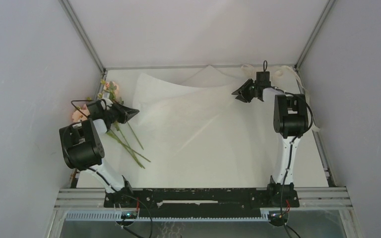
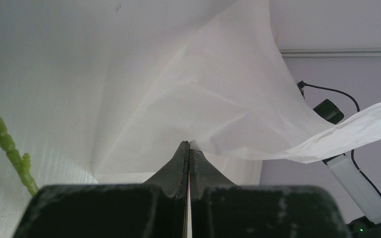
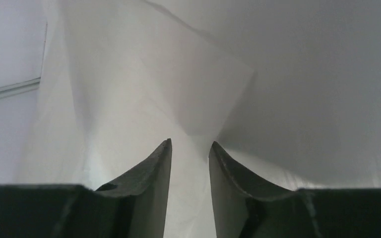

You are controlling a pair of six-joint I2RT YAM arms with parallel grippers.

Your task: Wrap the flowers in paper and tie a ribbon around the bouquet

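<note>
Checking the top view first: the paper (image 1: 198, 134) lies spread wide, and its far part rises in soft folds. The flowers (image 1: 110, 89) lie just off the paper's left edge. I can't tell if the stems overlap it. My left gripper (image 1: 129, 113) sits at the paper's left edge and my right gripper (image 1: 242, 92) at its far right part. A pale strip beyond the paper's far right corner may be the ribbon (image 1: 282, 72), but it's too small to be sure.

Left wrist view: the left gripper (image 2: 189, 145) is clamped tight with the paper (image 2: 218, 99) edge pinched at its tips. The sheet is lifted and billows beyond. One flower stem (image 2: 2, 131) lies left of the paper fold.

Right wrist view: the right gripper (image 3: 189, 148) jaws stand apart with the paper (image 3: 144, 99) showing in the gap. Nothing is pinched there as far as I can see.

I judge the step to be getting a second hold so the paper can be turned and laid flat beside the flowers. I'd seat the fold deep between the right fingers and close firmly on it. Then I'd move both hands together, slow and low, because the thin sheet could tear, slip or drag the stems.
</note>
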